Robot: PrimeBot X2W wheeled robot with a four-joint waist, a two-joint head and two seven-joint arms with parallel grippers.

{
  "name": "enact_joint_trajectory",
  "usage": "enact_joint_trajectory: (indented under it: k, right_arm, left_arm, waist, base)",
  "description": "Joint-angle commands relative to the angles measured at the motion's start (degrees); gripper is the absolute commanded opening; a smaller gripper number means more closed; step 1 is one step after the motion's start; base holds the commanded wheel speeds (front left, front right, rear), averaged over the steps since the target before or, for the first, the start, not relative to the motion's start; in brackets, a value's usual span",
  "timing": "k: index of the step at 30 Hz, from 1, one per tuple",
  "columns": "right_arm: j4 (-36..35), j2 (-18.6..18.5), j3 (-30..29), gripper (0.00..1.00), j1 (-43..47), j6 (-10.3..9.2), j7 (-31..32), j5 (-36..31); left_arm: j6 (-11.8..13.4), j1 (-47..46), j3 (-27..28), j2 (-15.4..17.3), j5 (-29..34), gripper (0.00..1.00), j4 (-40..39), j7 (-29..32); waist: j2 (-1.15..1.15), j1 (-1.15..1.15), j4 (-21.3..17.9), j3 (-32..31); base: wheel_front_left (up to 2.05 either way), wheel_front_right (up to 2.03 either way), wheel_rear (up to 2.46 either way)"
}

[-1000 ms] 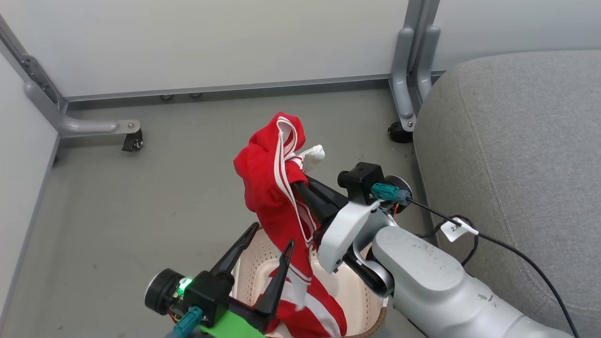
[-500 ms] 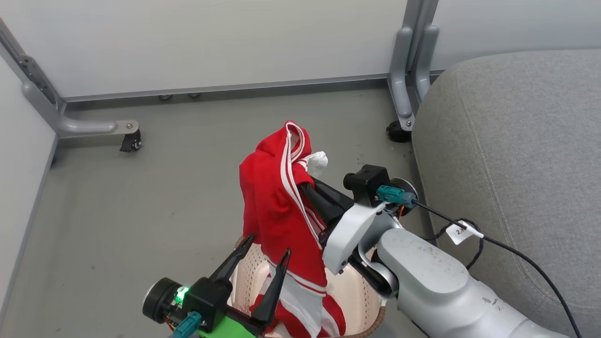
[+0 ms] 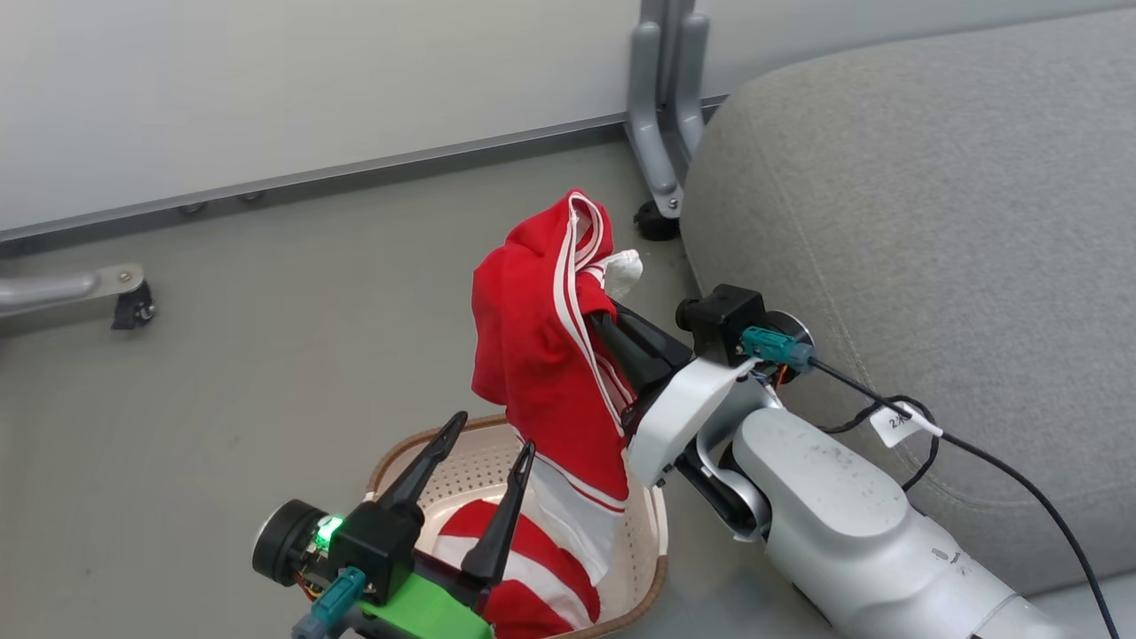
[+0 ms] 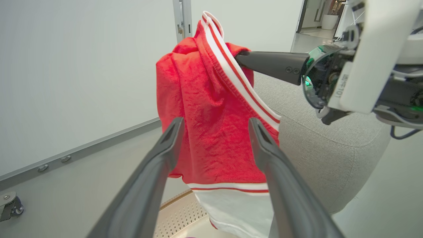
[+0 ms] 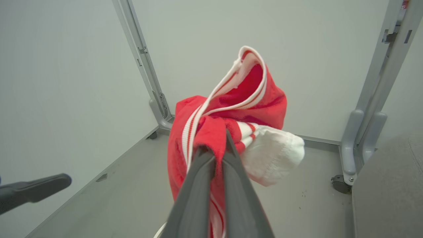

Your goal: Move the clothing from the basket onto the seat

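Pinched the red jersey [image 3: 532, 355] tight in the right gripper [image 5: 218, 145], hem dangling into the basket [image 3: 655, 550] beside the seat [image 3: 932, 222]. Hovered the left gripper [image 3: 493, 432] over the basket's left side, fingers [image 3: 417, 470] wide, empty.

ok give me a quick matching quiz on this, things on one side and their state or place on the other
Things:
1. right pincer
2. left pincer
3. basket
4. sofa cushion

States:
A. on the floor, with a red-and-white garment inside
B. grey, off to the robot's right
C. open, holding nothing
D. shut on the red jersey

Pairs: 1-D, 2-C, 3-A, 4-B
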Motion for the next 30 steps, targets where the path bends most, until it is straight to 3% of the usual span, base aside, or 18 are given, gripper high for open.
enact_joint_trajectory:
  k: [1, 8, 16, 24, 30]
  right_arm:
    - [-0.51, -0.05, -0.53, 0.00, 0.02, 0.00, -0.18, -0.59]
    - [-2.06, -0.83, -3.53, 0.00, 1.20, 0.00, -0.18, -2.02]
    - [-4.11, -1.55, -7.50, 0.00, 2.53, 0.00, -0.18, -3.38]
    - [-6.28, -2.51, -13.60, 0.00, 2.38, 0.00, -0.18, -5.22]
    - [-8.00, -4.10, -22.00, 0.00, -0.44, 0.00, -0.18, -6.87]
  left_arm:
    - [0.15, -1.28, 0.28, 0.75, 0.25, 1.00, -0.36, -0.03]
    - [-0.23, -2.26, -0.33, 1.11, 0.41, 1.00, -0.83, 0.63]
    - [-0.34, -3.28, -0.72, 2.13, 0.74, 1.00, -1.97, 1.79]
    - [-0.66, -5.35, -1.12, 2.93, 1.38, 1.00, -3.14, 3.16]
    - [-1.19, -8.53, -1.84, 3.18, 2.15, 1.00, -4.58, 4.30]
  waist:
    - [0.00, 0.00, -5.83, 1.91]
    - [0.00, 0.00, -13.24, 3.25]
    - [0.00, 0.00, -19.19, 5.41]
    - [0.00, 0.00, -21.54, 8.91]
    - [0.00, 0.00, -20.26, 12.74]
  base:
    - [0.00, 0.00, 0.00]
    - [0.00, 0.00, 0.00]
    - [0.00, 0.00, 0.00]
    - [0.00, 0.00, 0.00]
    - [0.00, 0.00, 0.00]
